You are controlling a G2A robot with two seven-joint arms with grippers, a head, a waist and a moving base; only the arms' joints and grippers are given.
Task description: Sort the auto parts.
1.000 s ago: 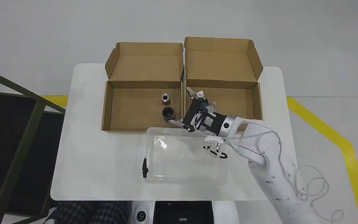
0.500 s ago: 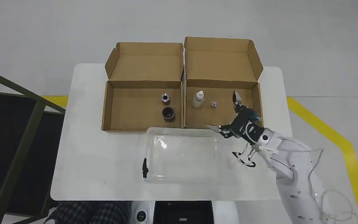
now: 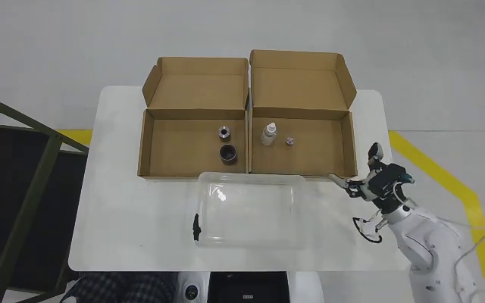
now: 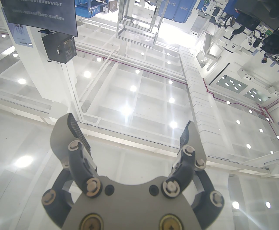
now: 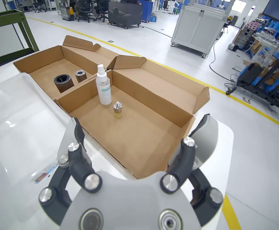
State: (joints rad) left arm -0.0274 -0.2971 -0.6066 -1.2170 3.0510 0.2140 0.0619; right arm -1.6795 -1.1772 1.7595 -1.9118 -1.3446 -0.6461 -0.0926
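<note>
Cardboard box (image 5: 183, 137) wall sits just ahead of the released, empty right pincer (image 5: 141, 120); a low reach could snag it.

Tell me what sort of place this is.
Probably a robotics lab or factory test hall: a yellow floor line, office chairs, a metal-framed enclosure and carts of equipment stand beyond the table.

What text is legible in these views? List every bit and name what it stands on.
Nothing can be quoted; each bit of print is unreadable.
Label on the spray bottle: teal print, too small to read.
The sticker at the clear bin: too blurred to read.
The hanging screen: upside-down lines, too small to read.
The blue panel: white print, too small to read.
</note>
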